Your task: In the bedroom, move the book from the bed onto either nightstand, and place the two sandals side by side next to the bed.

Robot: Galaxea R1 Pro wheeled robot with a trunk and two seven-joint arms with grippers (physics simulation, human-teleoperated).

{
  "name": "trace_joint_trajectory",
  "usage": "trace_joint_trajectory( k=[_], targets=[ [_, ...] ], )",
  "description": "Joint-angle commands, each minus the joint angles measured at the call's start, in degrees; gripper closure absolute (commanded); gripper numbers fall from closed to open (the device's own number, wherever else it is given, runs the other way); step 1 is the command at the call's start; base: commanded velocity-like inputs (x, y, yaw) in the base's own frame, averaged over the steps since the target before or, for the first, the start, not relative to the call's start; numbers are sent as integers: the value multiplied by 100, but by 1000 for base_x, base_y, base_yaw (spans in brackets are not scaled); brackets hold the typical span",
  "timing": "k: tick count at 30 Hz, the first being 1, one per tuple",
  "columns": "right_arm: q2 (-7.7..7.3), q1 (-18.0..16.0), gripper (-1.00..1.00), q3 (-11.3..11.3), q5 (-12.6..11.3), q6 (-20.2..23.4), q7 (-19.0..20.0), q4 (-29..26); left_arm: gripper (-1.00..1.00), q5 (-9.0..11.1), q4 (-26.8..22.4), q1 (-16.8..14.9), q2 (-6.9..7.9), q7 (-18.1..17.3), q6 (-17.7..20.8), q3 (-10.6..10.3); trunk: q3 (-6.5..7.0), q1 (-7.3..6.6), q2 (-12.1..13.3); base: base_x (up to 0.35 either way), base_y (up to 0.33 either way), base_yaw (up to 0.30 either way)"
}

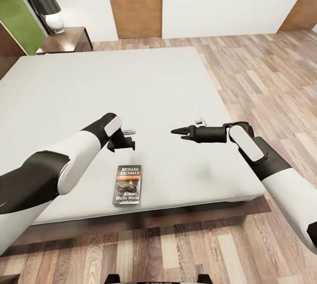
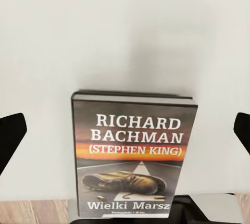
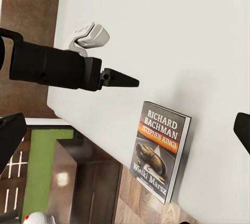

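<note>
While I am standing at the long side of the bed (image 1: 132, 81), I am looking down at the book (image 1: 127, 185). It is lying flat on the white mattress, face up, close to the near edge, at about 6 o'clock in my head view. Nothing is touching it.

My left gripper (image 1: 125, 139) is hanging just above the book, a little toward 12 o'clock from it, and it is pointing down. In my left wrist view the book (image 2: 133, 156) is sitting right between my two dark fingertips (image 2: 10, 140), which are showing at the far sides. So my left jaws are wide open and holding nothing. I think I am lining them up this way so they can go down around the book's sides.

My right gripper (image 1: 181, 133) is out over the mattress at about 3 o'clock from the left one, pointing across toward it, well apart from the book. My right wrist view is showing the book (image 3: 160, 151) and my left arm from the side. My right fingertips (image 3: 10, 135) are far apart there too, so those jaws are open and empty. I think this arm is waiting out of the way.

A nightstand (image 1: 66, 41) with a lamp (image 1: 46, 4) is standing at about 11 o'clock, beside the head of the bed. The book is thin and flat, so gripping it may be tricky.
</note>
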Motion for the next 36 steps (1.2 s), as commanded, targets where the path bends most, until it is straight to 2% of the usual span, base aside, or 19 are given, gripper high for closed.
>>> trace_joint_trajectory(
  k=[1,36],
  targets=[
    [-5,-4,-100,9,47,1,55,1,-100,62,-9,-2,1,38,18,-36,-22,23,-44,0,0,0],
    [-5,0,-100,16,46,1,55,1,-100,70,-24,-2,36,39,17,-38,-650,791,-1448,0,0,0]
  ],
)
